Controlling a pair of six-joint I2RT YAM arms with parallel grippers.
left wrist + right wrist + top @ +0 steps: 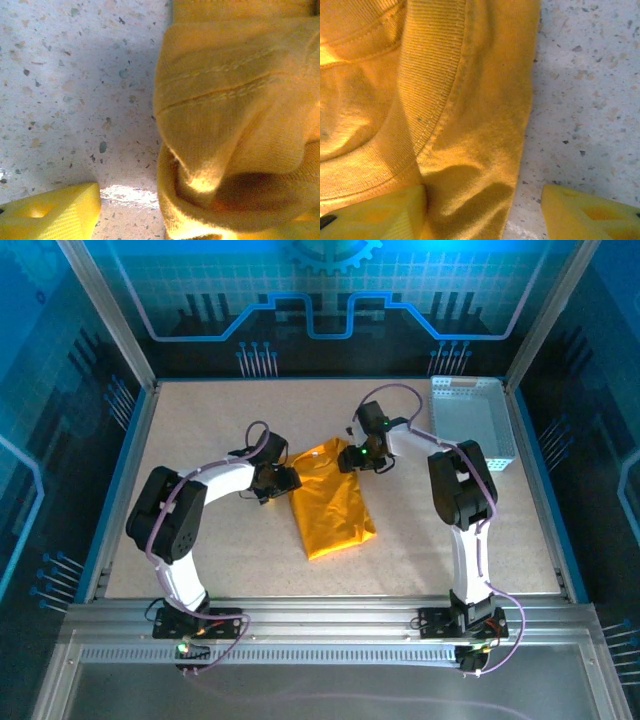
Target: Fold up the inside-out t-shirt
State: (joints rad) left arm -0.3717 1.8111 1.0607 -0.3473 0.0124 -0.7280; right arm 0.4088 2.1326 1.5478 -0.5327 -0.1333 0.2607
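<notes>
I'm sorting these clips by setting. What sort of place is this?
Probably a robot test cell in a lab or demo booth, not a home: a speckled table fenced by a metal frame, blue circuit-pattern wall panels, and one t-shirt laid out.

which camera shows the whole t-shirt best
The top external view: the t-shirt lies there as a long folded strip on the table, with nearly its full outline visible. The left wrist view gives a close-up of a stitched hem; the right wrist view, a ribbed band and one edge.
</notes>
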